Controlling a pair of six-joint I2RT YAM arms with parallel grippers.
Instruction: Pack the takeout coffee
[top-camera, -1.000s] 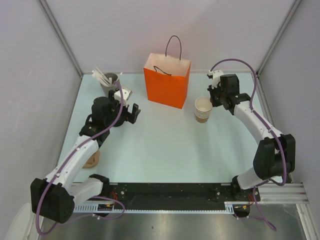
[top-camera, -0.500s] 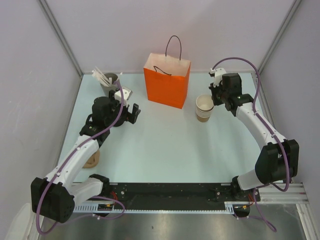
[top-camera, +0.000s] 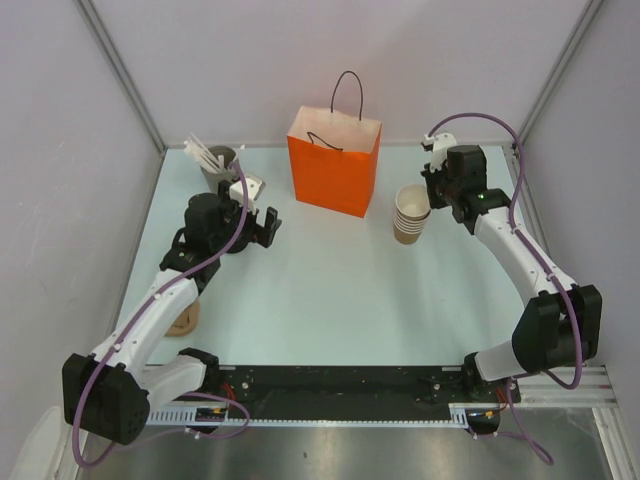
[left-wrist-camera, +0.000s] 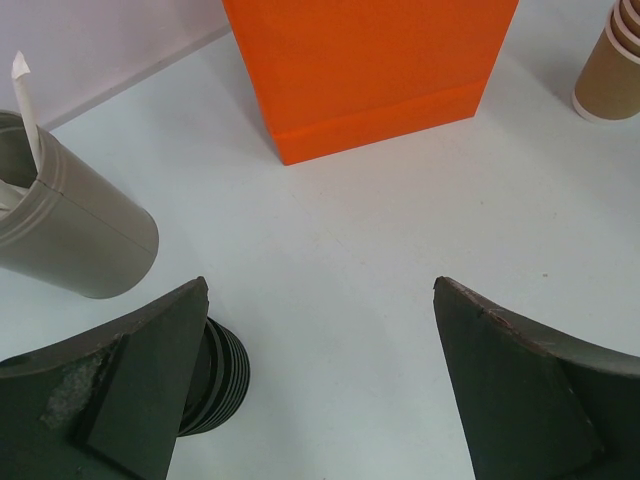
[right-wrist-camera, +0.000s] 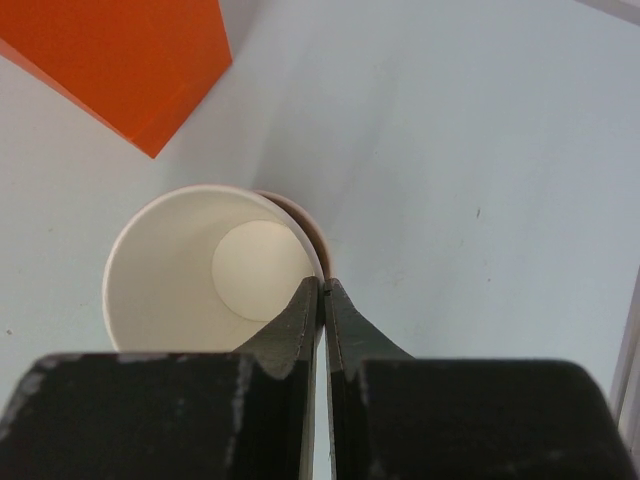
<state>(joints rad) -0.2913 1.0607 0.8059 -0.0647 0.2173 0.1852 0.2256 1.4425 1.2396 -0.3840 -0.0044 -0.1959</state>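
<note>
Item, right pincer (right-wrist-camera: 322, 285): you had its jaws pressed together on the near rim of the top cup (right-wrist-camera: 160, 270), the paper wall nipped between the tips. That lidless cup was the task's thing. No lidded coffee showed anywhere.

Item, stack (top-camera: 405, 232): directly under the pincer, with the top cup seemingly tilted in it.

Item, bag (right-wrist-camera: 120, 60): beyond and left of the pincer, near the cup but apart from it.

Item, left pincer (left-wrist-camera: 320, 287): jaws wide apart with nothing between them, and the lids (left-wrist-camera: 215, 372) just beside one finger.

Hazards, as judged: so thin a nip could let the cup slip or crease its rim. A nested cup might cling and rise with it, or the stack could tip. A swing left could strike the bag.

Room: bare table (right-wrist-camera: 450, 150) lay beyond and right of the pincer, and its edge ran close on the far right.
</note>
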